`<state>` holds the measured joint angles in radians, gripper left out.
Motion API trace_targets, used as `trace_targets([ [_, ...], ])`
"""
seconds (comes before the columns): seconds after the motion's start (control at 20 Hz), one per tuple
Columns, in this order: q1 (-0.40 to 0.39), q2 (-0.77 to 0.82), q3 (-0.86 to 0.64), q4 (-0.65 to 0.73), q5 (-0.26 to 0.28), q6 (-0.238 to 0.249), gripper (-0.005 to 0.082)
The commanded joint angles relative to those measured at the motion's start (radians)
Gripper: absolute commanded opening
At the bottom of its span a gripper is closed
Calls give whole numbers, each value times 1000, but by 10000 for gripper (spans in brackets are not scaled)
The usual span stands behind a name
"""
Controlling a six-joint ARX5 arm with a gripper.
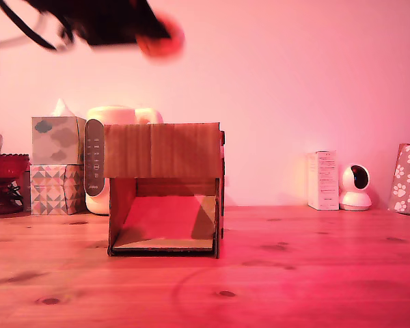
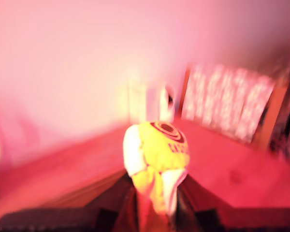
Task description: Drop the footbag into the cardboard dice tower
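Gripping the footbag (image 2: 157, 154) in my end effector (image 2: 154, 193), high above the surface (image 1: 294, 273).

Nearest me in the wrist view, my fingers are pressing on the ball from both sides, its yellow and white panels bulging and the black ring logo facing up. In the exterior view I am hanging blurred at the top, toward that view's left, the ball showing as an orange smear (image 1: 160, 37). Below, the cardboard dice tower (image 1: 165, 188) is standing on the wood, its wide lower opening facing the camera. Behind it are sitting patterned tissue boxes (image 1: 56, 164), a white carton (image 1: 322, 180) and a small camera (image 1: 355, 188).
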<state>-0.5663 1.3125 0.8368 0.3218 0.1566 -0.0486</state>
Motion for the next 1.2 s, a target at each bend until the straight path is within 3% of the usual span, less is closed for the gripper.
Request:
trace_targets([
  [0.0,9,48,62,-60,10,8,77],
  [0.2,27,176,222,-205,19,57,77],
  [0.35,48,251,290,-244,19,58,77],
  [0.55,61,288,308,-254,19,59,77],
  [0.75,63,288,308,-255,19,106,84],
  [0.8,64,288,308,-267,18,107,130],
  [0.85,67,288,308,-275,19,108,234],
  [0.95,67,288,310,-299,19,108,566],
  [1.0,67,288,312,-310,19,108,685],
  [1.05,67,284,313,-325,18,109,727],
  [1.15,67,276,314,-339,19,109,727],
])
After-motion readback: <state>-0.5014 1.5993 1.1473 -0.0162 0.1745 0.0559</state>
